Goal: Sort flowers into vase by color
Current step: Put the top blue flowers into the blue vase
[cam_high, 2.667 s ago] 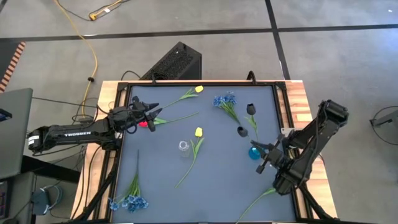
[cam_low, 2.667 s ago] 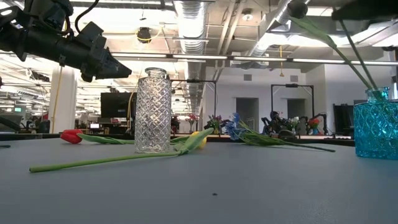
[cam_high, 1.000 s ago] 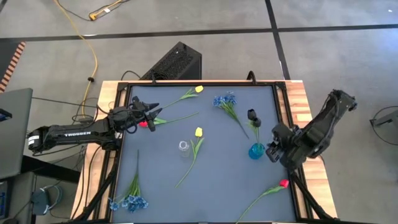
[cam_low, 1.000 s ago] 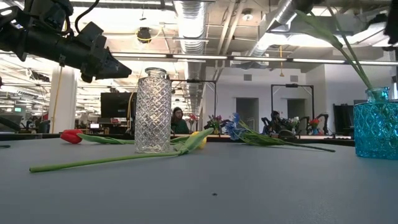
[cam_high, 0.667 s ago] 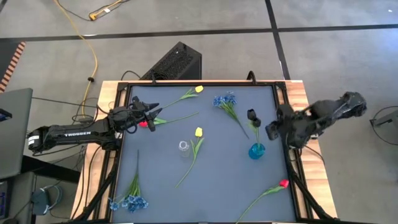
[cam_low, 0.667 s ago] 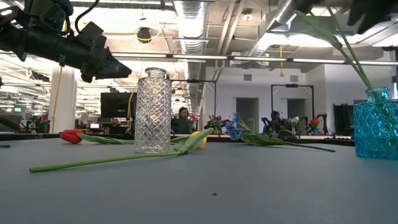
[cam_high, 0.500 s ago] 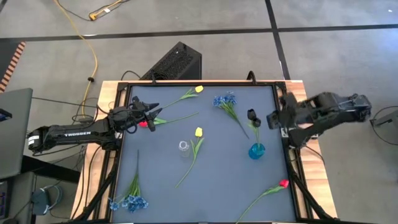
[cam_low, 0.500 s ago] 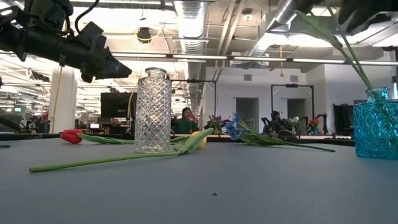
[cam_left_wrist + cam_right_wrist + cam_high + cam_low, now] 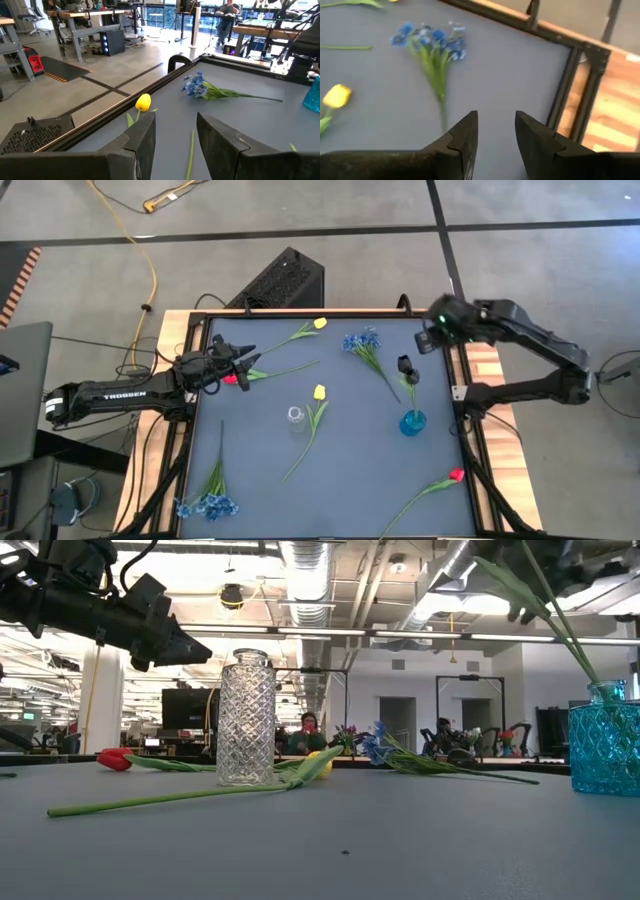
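Yellow tulips [image 9: 319,391] two, red tulips [image 9: 456,475] two, blue bunches [image 9: 362,340] two; left gripper [image 9: 246,362] and right gripper [image 9: 421,340] both agape.

Open grey mat [image 9: 360,470] at centre-near, between the clear cut-glass vase [image 9: 296,418] and the blue glass vase [image 9: 411,422] on the right. Yellow tulip with long green stem [image 9: 312,420] lies diagonally beside the clear vase. Blue blossom bunch [image 9: 365,347] blocks far centre; red tulip [image 9: 432,486] near right; another blue bunch [image 9: 212,492] near left.
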